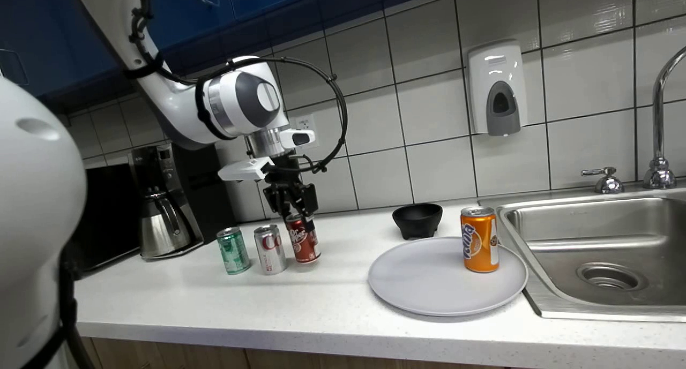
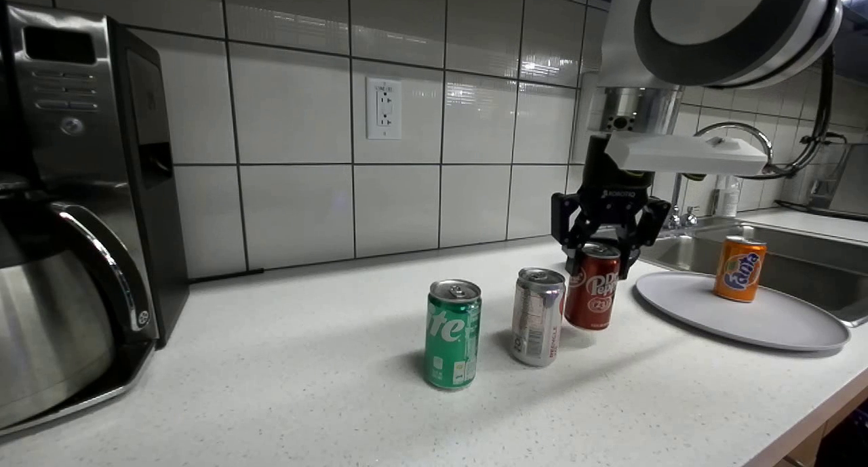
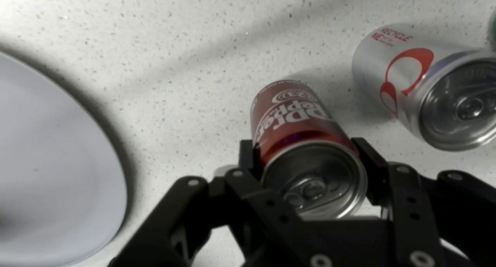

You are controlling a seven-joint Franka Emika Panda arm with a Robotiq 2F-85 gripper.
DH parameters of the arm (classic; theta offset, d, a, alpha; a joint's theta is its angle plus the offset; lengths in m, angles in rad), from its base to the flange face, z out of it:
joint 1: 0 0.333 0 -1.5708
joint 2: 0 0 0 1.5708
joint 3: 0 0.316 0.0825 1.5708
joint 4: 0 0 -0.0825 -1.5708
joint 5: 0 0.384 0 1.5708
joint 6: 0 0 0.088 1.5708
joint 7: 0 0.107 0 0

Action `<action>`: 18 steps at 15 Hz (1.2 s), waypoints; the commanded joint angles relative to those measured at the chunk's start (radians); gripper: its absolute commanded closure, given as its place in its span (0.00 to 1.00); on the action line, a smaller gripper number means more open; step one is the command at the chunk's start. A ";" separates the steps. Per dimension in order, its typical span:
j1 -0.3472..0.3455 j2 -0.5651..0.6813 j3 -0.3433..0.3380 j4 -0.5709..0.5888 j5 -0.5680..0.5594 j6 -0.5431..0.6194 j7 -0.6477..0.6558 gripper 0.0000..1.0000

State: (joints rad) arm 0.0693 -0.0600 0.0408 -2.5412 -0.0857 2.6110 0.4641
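My gripper point(image 3: 306, 154) is shut on a dark red Dr Pepper can point(image 3: 290, 112), its fingers against both sides near the top rim. The can is roughly upright in both exterior views; whether its base touches the counter I cannot tell. Close beside it stands a silver can with red print point(image 2: 538, 318). A green Sprite can point(image 2: 452, 338) is a little beyond that one, and only its edge enters the wrist view. On the opposite side of the gripper lies a round grey plate point(image 1: 423, 283), with an orange Fanta can point(image 1: 479, 240) upright on it.
A black bowl point(image 1: 418, 219) sits behind the plate near the tiled wall. The steel sink point(image 1: 528, 267) with its faucet point(image 1: 659, 122) borders the plate. At the far end is a coffee maker point(image 2: 139, 182) with a metal carafe. The counter's front edge point(image 1: 321, 339) runs below.
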 commanded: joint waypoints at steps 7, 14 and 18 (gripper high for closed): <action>-0.100 -0.129 -0.020 -0.009 -0.040 -0.005 -0.041 0.62; -0.166 -0.118 -0.085 0.012 -0.030 -0.005 -0.123 0.62; -0.193 -0.109 -0.119 0.015 -0.019 0.002 -0.151 0.62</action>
State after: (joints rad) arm -0.0981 -0.1570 -0.0663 -2.5358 -0.1178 2.6121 0.3563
